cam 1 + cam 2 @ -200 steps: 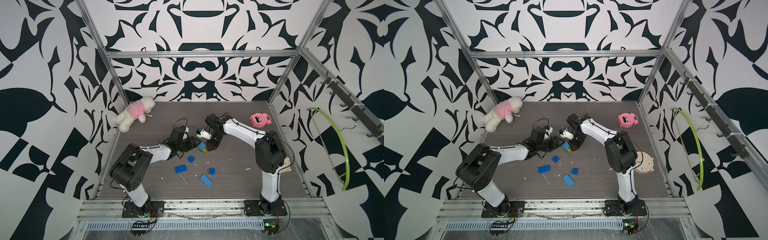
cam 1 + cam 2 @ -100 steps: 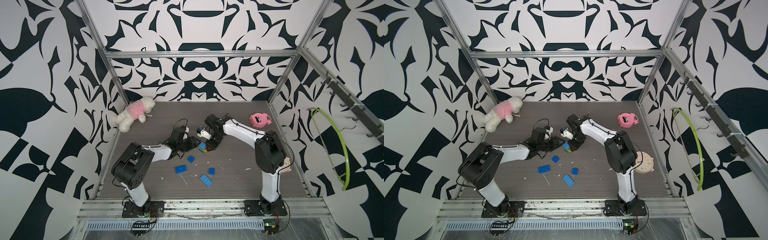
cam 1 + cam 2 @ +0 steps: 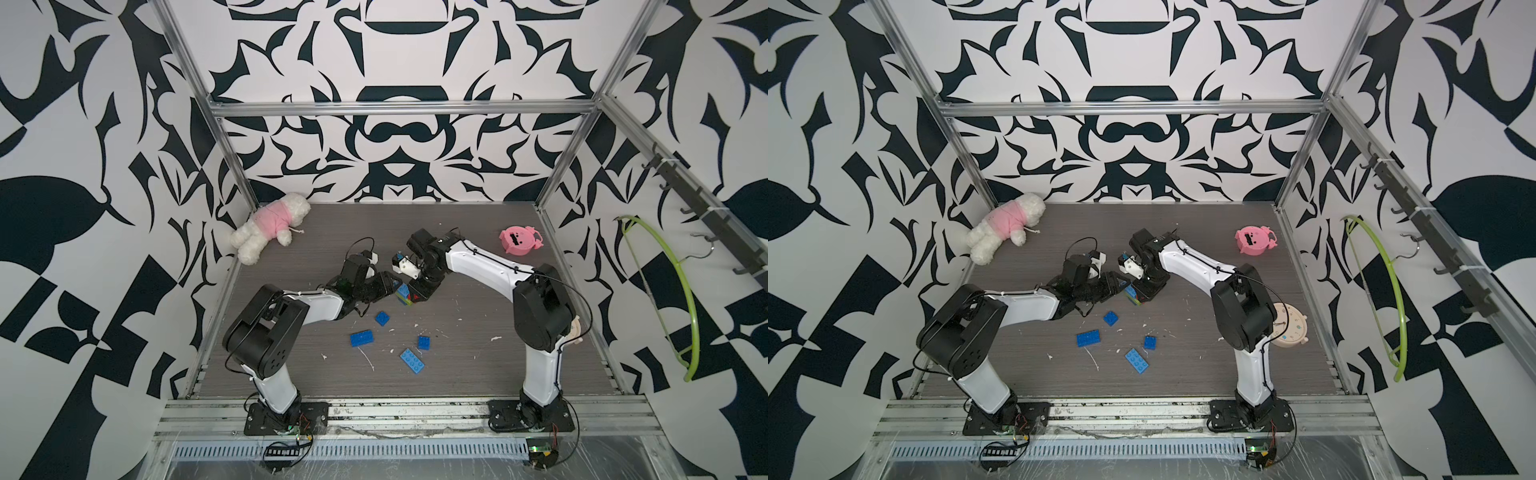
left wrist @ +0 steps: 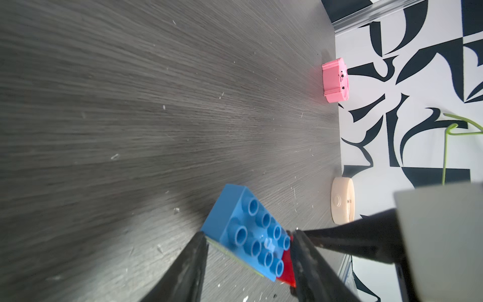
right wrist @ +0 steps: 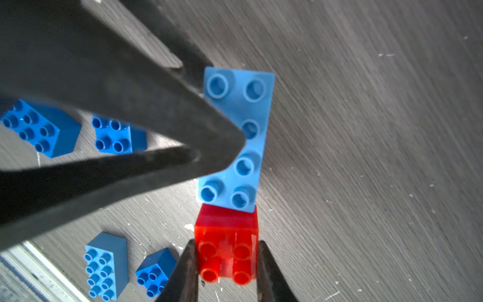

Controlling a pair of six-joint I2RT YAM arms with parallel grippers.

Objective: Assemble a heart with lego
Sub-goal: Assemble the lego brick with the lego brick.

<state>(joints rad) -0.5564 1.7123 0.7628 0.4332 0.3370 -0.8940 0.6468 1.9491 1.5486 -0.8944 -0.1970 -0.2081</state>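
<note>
Barely begun, the heart [image 3: 404, 294] is sitting on the table [image 3: 478, 374] as a small stack: a light blue brick [image 5: 245, 109] over green, with a red brick [image 5: 226, 227] adjoining. The right gripper [image 5: 226, 251] is clamping the red brick. The left gripper [image 4: 247, 235] is straddling the light blue brick, though whether it is pinching is unclear. Four blue bricks [image 3: 361, 338] are lying loose nearby.

You're seeing a light-blue brick [image 5: 235, 136], red brick [image 5: 226, 251], darker blue bricks [image 3: 361, 338], grey woodgrain table [image 3: 478, 365], pink round toy [image 3: 519, 240], white plush [image 3: 270, 226] in pink shirt, cream clock [image 3: 1289, 328], lime-green hoop [image 3: 688, 374], black-and-white swirl-pattern walls [image 3: 395, 145].
</note>
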